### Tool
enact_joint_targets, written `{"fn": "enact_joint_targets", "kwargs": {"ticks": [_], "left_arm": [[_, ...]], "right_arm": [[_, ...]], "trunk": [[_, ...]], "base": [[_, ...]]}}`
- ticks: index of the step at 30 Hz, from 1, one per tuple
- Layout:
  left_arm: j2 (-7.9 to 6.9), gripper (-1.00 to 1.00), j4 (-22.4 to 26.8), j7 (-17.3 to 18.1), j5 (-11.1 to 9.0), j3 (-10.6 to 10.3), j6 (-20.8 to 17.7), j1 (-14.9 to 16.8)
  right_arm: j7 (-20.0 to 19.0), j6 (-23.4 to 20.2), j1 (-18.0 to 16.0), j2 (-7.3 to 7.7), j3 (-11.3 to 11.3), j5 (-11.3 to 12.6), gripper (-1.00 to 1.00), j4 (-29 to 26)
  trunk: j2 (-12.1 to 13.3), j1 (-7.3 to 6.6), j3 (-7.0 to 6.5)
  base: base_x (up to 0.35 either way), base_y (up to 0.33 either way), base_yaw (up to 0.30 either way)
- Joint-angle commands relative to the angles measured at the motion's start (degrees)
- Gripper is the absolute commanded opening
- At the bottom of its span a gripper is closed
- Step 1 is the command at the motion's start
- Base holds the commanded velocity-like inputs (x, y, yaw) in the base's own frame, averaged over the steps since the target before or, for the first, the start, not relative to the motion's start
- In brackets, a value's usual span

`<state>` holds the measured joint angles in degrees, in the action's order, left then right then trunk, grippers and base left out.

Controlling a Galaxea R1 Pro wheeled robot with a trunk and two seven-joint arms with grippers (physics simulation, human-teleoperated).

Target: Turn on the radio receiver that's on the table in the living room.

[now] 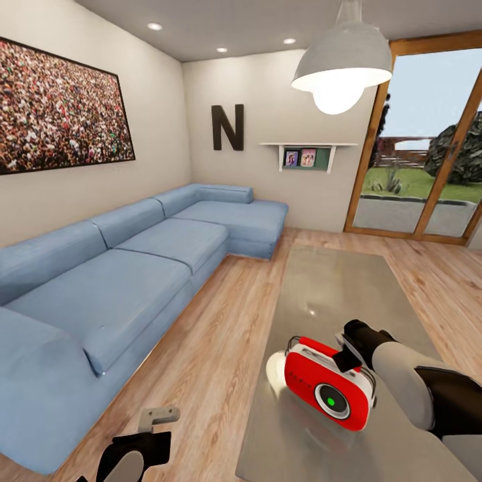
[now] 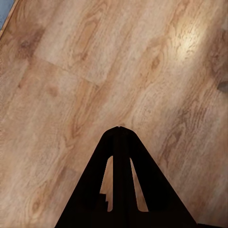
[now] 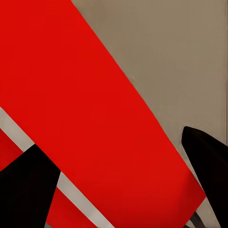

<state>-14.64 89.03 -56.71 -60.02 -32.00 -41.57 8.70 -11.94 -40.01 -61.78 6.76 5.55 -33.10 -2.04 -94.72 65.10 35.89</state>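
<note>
The radio receiver (image 1: 329, 391) is held upright just above the worktop (image 1: 335, 288), near the end closest to the robot, with its round dial showing a green dot in the middle and facing the camera. Its thin dark handle arches over the top. A bright reflection of the pendant lamp (image 1: 343, 63) lies on the glossy surface just beside the radio receiver, on the sofa side.

The right end effector (image 1: 349, 355) sits at the top rear of the radio receiver, the grey and black forearm reaching in from the side away from the sofa. In the right wrist view the 2 dark fingers (image 3: 26, 190) stand apart, with the radio receiver's red body (image 3: 80, 109) and a white trim stripe between them and the grey-beige worktop (image 3: 175, 57) beyond it. The end effector is clamped on the radio receiver.

The left end effector (image 1: 150, 428) hangs low over the wood plank floor (image 1: 214, 348), on the sofa side of the radio receiver and well apart from it. In the left wrist view its 2 fingers (image 2: 118, 142) meet at the tips, closed on nothing, above bare planks (image 2: 95, 71).

The blue L-shaped sofa (image 1: 120, 281) runs along the wall beyond the floor strip. Above it hang a crowd picture (image 1: 57, 107) and a black letter N (image 1: 227, 127).
</note>
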Motion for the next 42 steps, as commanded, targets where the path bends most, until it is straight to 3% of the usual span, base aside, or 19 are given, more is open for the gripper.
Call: {"fn": "enact_joint_targets", "kwargs": {"ticks": [1, 39, 40, 42], "left_arm": [[-0.02, -1.00, 0.0, 0.0, 0.0, 0.0, 0.0, 0.0], [-0.04, -1.00, 0.0, -0.1, 0.0, 0.1, 0.0, 0.0], [-0.04, -1.00, 0.0, -0.1, 0.1, 0.1, 0.0, 0.0], [-0.04, -1.00, 0.0, -0.1, 0.0, 0.1, 0.0, 0.0]], "right_arm": [[0.0, 0.0, 0.0, 0.00, -0.5, -0.4, -1.00, 0.0], [0.0, 0.0, 0.0, 0.00, -0.4, -0.3, -1.00, 0.0], [0.0, 0.0, 0.0, 0.00, -0.4, -0.3, 1.00, 0.0], [0.0, 0.0, 0.0, 0.00, -0.4, -0.4, 1.00, 0.0]], "trunk": [[0.4, -0.23, -0.19], [3.2, -1.76, -1.44], [3.2, -1.76, -1.44], [3.2, -1.76, -1.44]], "base": [[0.000, 0.000, 0.000], [0.000, 0.000, 0.000], [0.000, 0.000, 0.000], [0.000, 0.000, 0.000]]}}
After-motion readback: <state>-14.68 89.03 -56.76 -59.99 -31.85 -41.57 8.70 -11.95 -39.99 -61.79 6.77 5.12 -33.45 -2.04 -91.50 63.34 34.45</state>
